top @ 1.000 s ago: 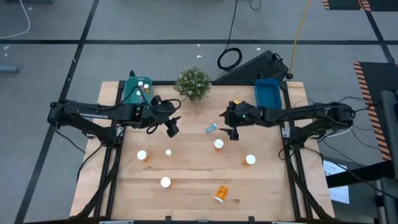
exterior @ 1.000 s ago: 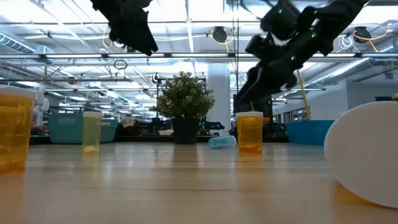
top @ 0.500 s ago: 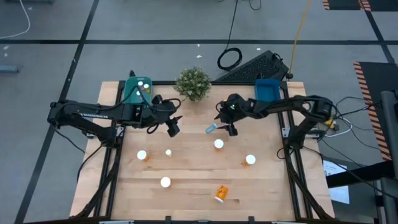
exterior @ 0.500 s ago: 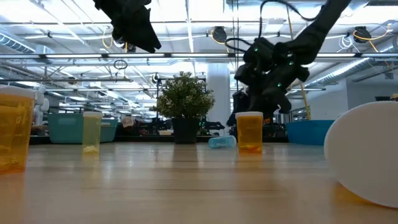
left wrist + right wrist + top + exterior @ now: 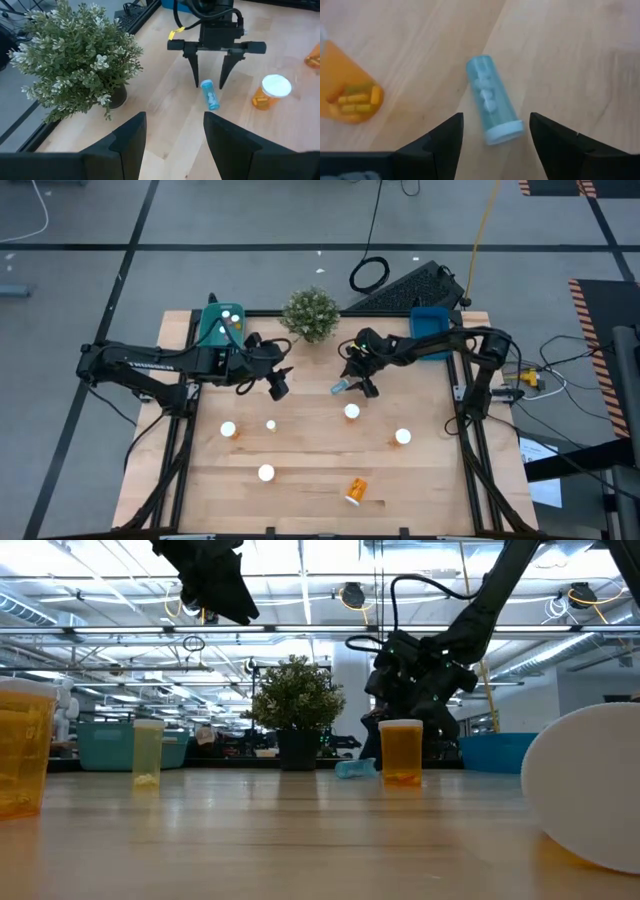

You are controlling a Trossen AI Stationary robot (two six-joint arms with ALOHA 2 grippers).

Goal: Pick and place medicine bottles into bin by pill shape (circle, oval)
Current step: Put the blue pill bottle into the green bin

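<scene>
A light blue medicine bottle [image 5: 491,104] lies on its side on the table near the middle far part [image 5: 340,387]. My right gripper [image 5: 496,120] is open just above it, with one finger on either side of its white-capped end [image 5: 206,85] and not touching it. My left gripper [image 5: 278,386] hangs open in the air left of centre, with nothing between its fingers [image 5: 172,132]. An orange bottle [image 5: 351,412] with a white cap stands upright close to the blue one. Several more orange bottles stand on the near half [image 5: 229,430], and one [image 5: 355,491] lies on its side.
A green bin [image 5: 215,327] holding white-capped bottles stands at the far left. A blue bin [image 5: 432,330] is at the far right. A potted plant [image 5: 310,313] sits between them at the far edge. A large white cap [image 5: 590,790] fills the low view's right.
My right gripper has moved toward the table's left edge and come down to the light blue bottle, ending with its open fingers on either side of it. The bottle has stayed where it was.
</scene>
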